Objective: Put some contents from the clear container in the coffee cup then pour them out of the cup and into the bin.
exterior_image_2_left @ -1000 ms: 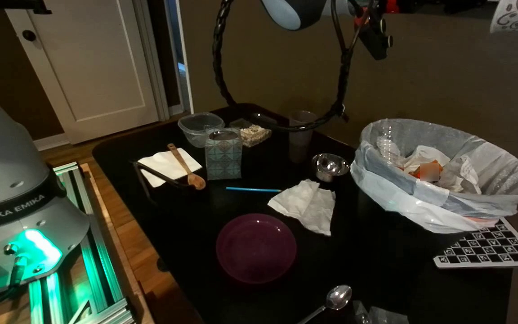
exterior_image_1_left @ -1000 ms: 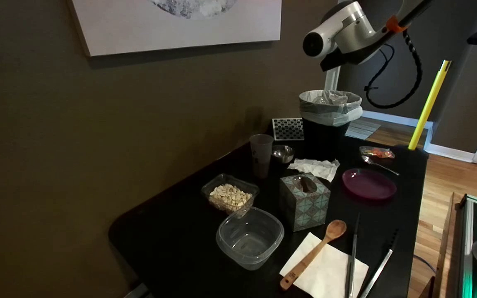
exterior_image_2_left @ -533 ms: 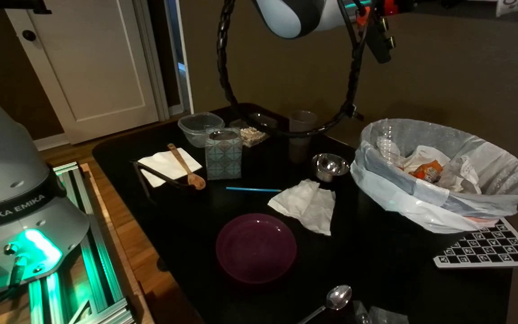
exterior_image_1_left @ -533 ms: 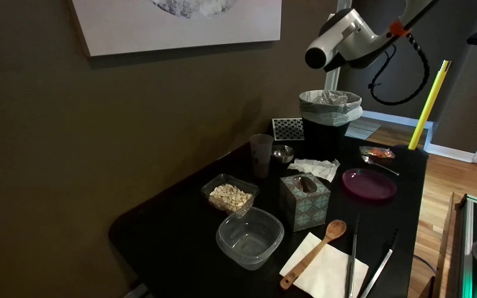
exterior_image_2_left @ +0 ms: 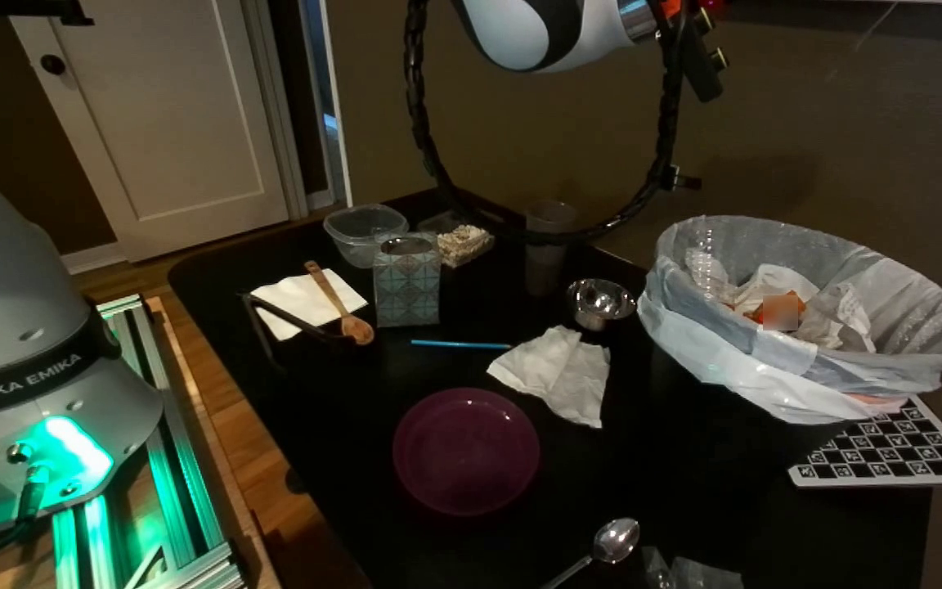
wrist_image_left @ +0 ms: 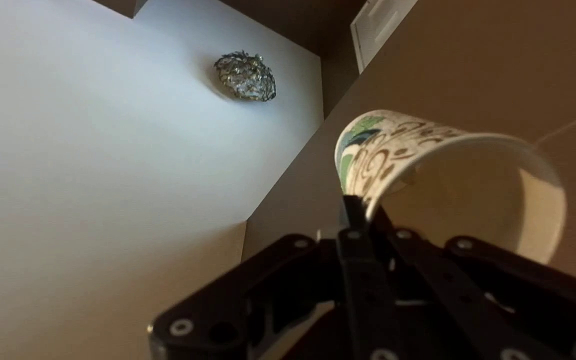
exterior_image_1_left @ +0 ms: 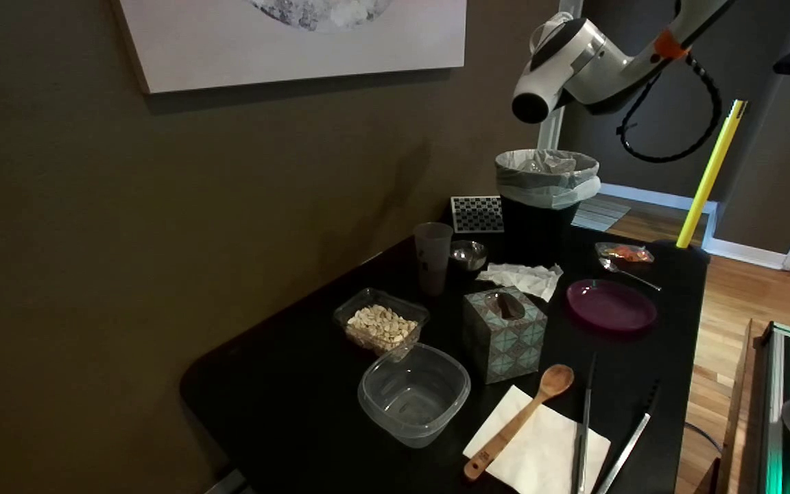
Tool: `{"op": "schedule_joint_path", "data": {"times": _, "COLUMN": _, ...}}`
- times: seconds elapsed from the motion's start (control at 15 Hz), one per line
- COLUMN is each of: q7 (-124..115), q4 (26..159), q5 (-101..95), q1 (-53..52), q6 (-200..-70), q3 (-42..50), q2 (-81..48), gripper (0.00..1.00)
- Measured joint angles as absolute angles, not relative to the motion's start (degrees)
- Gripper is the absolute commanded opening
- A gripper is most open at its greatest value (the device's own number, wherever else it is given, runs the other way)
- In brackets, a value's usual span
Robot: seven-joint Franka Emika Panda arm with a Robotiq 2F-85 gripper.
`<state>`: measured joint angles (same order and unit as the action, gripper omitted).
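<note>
In the wrist view my gripper (wrist_image_left: 366,212) is shut on the wall of the coffee cup (wrist_image_left: 408,142), a paper cup with brown swirls and green leaves. One finger is outside and one inside its rim. The cup is tilted, its mouth turned right; I cannot tell whether bits are inside. My wrist (exterior_image_1_left: 566,62) hangs high above the bin (exterior_image_1_left: 539,230), whose pale liner (exterior_image_2_left: 724,352) holds crumpled rubbish. Neither exterior view shows the jaws clearly. Farther along the table, the clear container (exterior_image_1_left: 398,300) holds pale contents (exterior_image_1_left: 380,326).
A tall frosted cup (exterior_image_1_left: 433,257) and metal bowl (exterior_image_1_left: 467,255) stand along the wall. The larger clear tub (exterior_image_1_left: 412,436), tissue box (exterior_image_1_left: 505,343) and wooden spoon (exterior_image_1_left: 518,422) are toward the near end. A maroon plate (exterior_image_2_left: 467,450) lies near the table's side. The arm's cable (exterior_image_2_left: 418,123) hangs in a loop.
The wrist has shifted slightly right in the exterior view where it hangs above the bin. In an exterior view, the patterned cup has risen out past the top edge.
</note>
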<state>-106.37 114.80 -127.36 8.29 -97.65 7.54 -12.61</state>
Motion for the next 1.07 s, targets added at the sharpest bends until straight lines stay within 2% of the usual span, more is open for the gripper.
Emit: {"op": "schedule_joint_path", "data": {"times": 1.07, "q7": -102.01, "q4": 122.2, "q5": -143.57, "q1": 9.57, "q6": -89.76, "q3": 9.72, "q2": -10.32, "gripper": 0.01}}
